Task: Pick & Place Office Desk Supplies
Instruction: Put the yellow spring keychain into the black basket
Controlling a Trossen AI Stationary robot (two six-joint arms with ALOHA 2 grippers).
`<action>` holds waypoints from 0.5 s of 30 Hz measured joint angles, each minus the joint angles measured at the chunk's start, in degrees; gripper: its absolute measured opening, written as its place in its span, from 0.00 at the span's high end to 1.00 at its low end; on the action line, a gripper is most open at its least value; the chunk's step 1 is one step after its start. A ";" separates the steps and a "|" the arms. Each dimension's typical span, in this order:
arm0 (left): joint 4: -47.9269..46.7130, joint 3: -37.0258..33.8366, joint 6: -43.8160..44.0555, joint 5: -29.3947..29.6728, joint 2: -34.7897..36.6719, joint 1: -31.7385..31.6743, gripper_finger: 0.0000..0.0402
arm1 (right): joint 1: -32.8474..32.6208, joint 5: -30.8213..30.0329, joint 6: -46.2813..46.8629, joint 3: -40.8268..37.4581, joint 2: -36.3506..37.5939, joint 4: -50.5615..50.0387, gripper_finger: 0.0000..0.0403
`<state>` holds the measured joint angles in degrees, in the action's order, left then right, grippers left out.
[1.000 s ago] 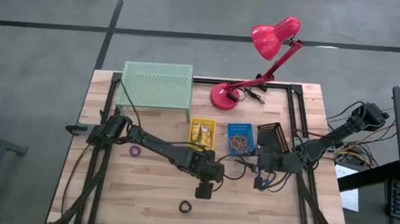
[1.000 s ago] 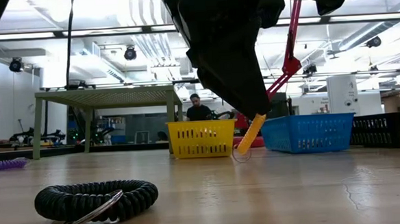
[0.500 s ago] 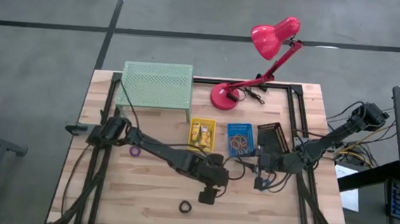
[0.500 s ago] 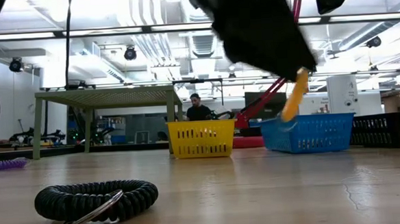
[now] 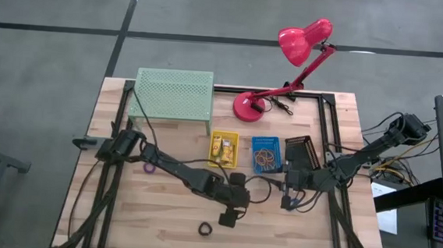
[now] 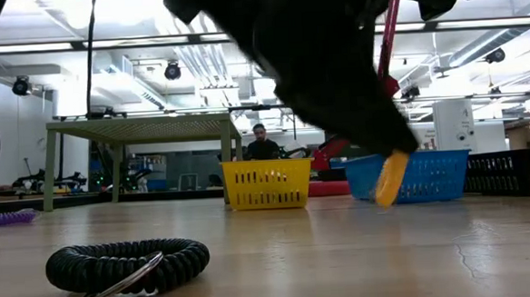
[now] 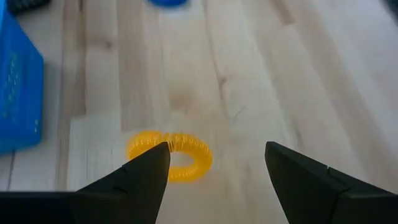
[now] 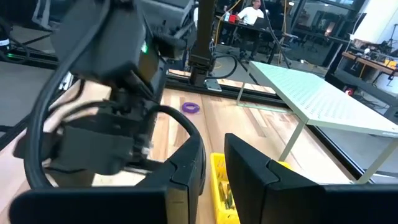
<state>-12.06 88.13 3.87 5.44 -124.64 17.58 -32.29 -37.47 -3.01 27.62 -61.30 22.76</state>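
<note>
Pale wooden planks form the tabletop [image 5: 160, 221], set on a grey floor in a bright workshop. Near the table's middle hangs a small yellow coiled ring [image 7: 171, 155], off the wood on one finger of the left gripper [image 5: 228, 219], whose two dark fingers [image 7: 140, 177] are spread wide apart. In the low view the ring shows as a yellow tip under the dark gripper body. A black coiled ring with a metal loop [image 5: 205, 229] lies just nearer the front edge, apart from the gripper, and a purple coiled ring [image 5: 150, 167] lies well to the left beside the left arm. Farther back in a row stand a small yellow mesh bin [image 5: 223, 147] holding small packets, a blue mesh bin [image 5: 265, 154] holding thin rubber-band loops, and a dark mesh bin [image 5: 302, 151] to the right. The right gripper [image 5: 287, 200] waits well above the table right of the middle, near the dark bin, its fingers [image 8: 186, 171] close together with a narrow gap and nothing between them. A pale green mesh shelf [image 5: 173, 94] stands at the far left, and a pink-red desk lamp [image 5: 289, 58] at the far edge. A person [image 6: 263, 144] sits in the room beyond.
</note>
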 joint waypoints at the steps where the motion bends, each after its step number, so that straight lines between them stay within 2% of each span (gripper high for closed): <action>1: 0.22 -0.66 0.64 0.28 0.00 -0.04 0.33 | 0.00 0.00 0.00 0.00 0.00 -0.02 0.83; 15: -1.93 -3.08 5.64 0.56 -0.02 -0.91 0.34 | -0.01 0.00 0.00 -0.02 0.00 0.05 0.83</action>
<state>-13.99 85.05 9.51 6.00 -124.66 16.67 -32.30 -37.47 -3.01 27.59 -61.30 22.81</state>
